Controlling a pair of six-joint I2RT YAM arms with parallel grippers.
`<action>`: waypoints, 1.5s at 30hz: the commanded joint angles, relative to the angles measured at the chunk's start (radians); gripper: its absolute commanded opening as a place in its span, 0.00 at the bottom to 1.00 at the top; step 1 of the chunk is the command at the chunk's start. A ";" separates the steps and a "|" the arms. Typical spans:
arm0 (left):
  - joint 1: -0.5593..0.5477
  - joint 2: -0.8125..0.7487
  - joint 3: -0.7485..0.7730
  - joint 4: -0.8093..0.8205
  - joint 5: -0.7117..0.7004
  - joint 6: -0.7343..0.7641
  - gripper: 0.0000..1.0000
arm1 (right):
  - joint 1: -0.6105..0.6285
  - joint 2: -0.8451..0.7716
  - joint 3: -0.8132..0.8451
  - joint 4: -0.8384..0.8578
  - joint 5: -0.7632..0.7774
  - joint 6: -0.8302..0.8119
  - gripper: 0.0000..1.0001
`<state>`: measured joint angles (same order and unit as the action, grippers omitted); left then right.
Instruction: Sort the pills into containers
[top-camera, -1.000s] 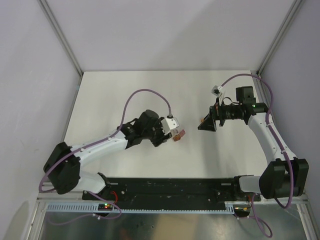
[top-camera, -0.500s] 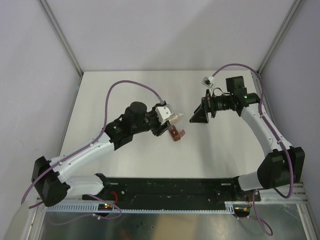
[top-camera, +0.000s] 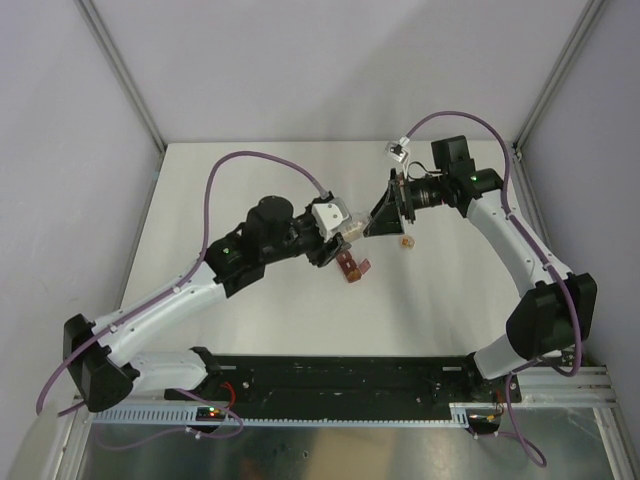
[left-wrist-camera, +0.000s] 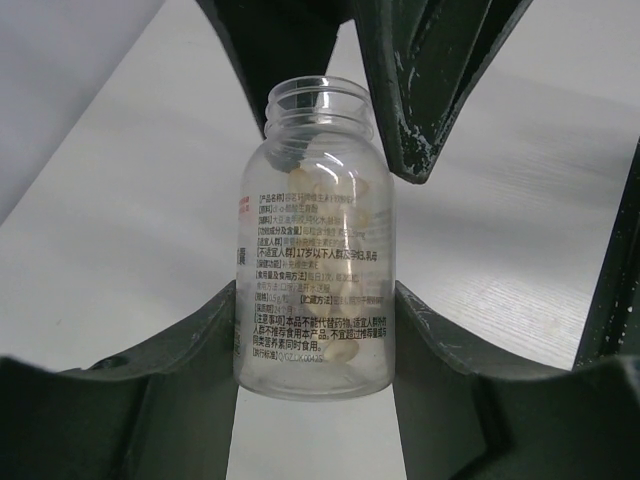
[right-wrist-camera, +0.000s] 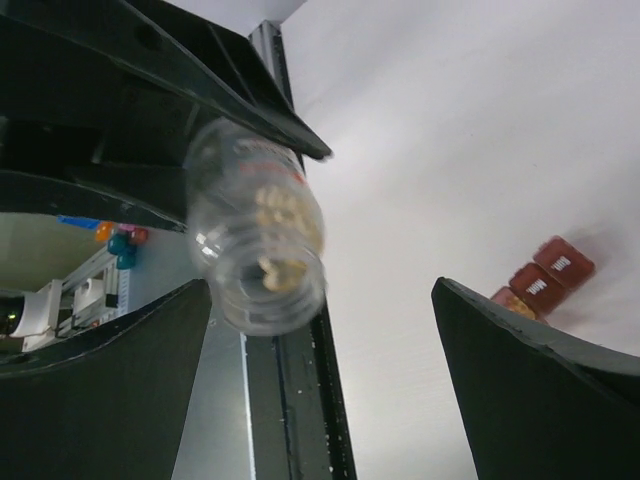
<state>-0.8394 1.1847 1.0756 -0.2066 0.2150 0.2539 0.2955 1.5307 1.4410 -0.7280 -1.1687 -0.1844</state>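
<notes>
Top external view: the right gripper (top-camera: 383, 218) has swung in toward the left gripper (top-camera: 343, 236) and now sits at its 2 o'clock, fingers spread wide by the vial's mouth. The left fingers clamp the uncapped vial (left-wrist-camera: 315, 240), with the pills (left-wrist-camera: 320, 195) inside. The containers (top-camera: 351, 268) lie on the table (top-camera: 250, 180) at the vial's 6 o'clock. No pouring yet; a handover or steadying probably comes first.
</notes>
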 joint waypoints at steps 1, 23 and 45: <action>-0.027 0.023 0.043 -0.013 -0.038 0.000 0.00 | 0.027 -0.022 0.065 0.007 -0.084 0.037 0.98; -0.053 0.060 0.055 -0.014 -0.091 0.031 0.00 | 0.010 -0.132 0.008 0.022 0.009 0.060 0.95; -0.053 0.067 0.048 -0.016 -0.125 0.039 0.00 | 0.032 -0.142 -0.034 -0.014 -0.028 0.024 0.89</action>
<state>-0.8928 1.2510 1.1034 -0.2485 0.1303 0.2710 0.3218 1.4334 1.4036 -0.7361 -1.1355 -0.1486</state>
